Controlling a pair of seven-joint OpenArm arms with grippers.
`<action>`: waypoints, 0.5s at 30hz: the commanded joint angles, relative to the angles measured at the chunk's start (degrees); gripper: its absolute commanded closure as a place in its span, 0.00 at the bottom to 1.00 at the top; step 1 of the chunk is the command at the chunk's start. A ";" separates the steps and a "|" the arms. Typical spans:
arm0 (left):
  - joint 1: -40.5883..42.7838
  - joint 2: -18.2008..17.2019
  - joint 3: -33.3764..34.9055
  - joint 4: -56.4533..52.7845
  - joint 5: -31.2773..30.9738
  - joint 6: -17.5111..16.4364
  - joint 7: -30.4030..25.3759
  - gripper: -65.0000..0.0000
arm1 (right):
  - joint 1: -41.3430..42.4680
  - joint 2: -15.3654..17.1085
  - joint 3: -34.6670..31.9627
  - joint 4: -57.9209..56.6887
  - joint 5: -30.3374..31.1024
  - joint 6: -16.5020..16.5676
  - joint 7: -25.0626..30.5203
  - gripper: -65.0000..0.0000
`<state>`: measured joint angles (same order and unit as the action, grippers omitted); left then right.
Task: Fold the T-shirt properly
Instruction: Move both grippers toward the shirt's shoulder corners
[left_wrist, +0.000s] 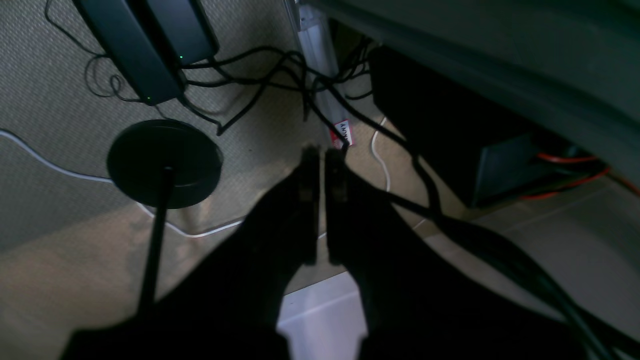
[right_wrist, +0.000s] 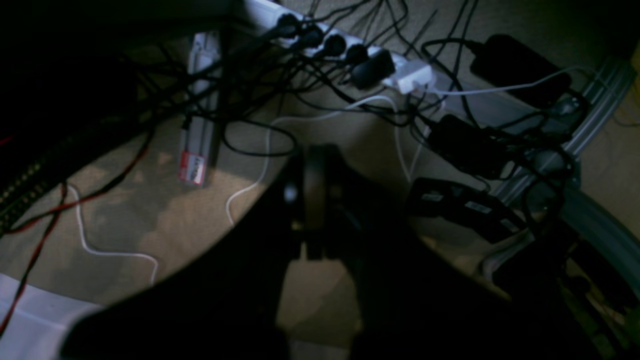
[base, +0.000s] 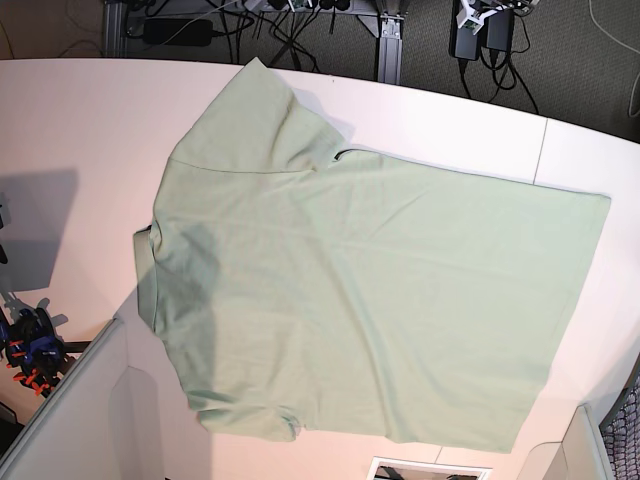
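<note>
The pale sage-green T-shirt (base: 370, 300) lies spread flat on the white table (base: 70, 120) in the base view. Its neck end points left, its hem right, one sleeve (base: 250, 110) lies toward the far edge and the other (base: 245, 420) toward the near edge. Neither arm shows in the base view. In the left wrist view my left gripper (left_wrist: 323, 155) hangs over the floor beside the table, its dark fingers together with nothing between them. My right gripper (right_wrist: 315, 155) is likewise shut and empty above the floor.
Below the left gripper are tangled black cables (left_wrist: 280, 75), a round black stand base (left_wrist: 165, 162) and a power brick (left_wrist: 145, 45). Under the right gripper lie a power strip (right_wrist: 350, 55), adapters (right_wrist: 465, 145) and white and red cords. A grey panel (base: 70, 410) stands at the table's near-left corner.
</note>
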<state>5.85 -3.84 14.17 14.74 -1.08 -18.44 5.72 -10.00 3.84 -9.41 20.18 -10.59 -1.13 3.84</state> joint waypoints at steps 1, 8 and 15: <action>0.09 0.02 0.00 0.28 -0.09 -0.24 -0.70 0.97 | -0.33 0.24 -0.09 0.39 -0.37 -0.35 0.50 1.00; 0.22 0.02 0.00 0.31 2.64 -0.24 -2.91 0.97 | -0.35 0.26 -0.09 0.52 -0.37 -0.35 0.50 1.00; 3.17 -1.03 0.00 2.47 2.58 -2.67 -0.22 0.97 | -2.89 1.55 -0.09 1.57 -0.37 0.09 0.46 1.00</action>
<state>8.49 -4.49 14.17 17.28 1.48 -20.05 5.54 -12.38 4.93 -9.41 21.63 -10.59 -1.06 3.95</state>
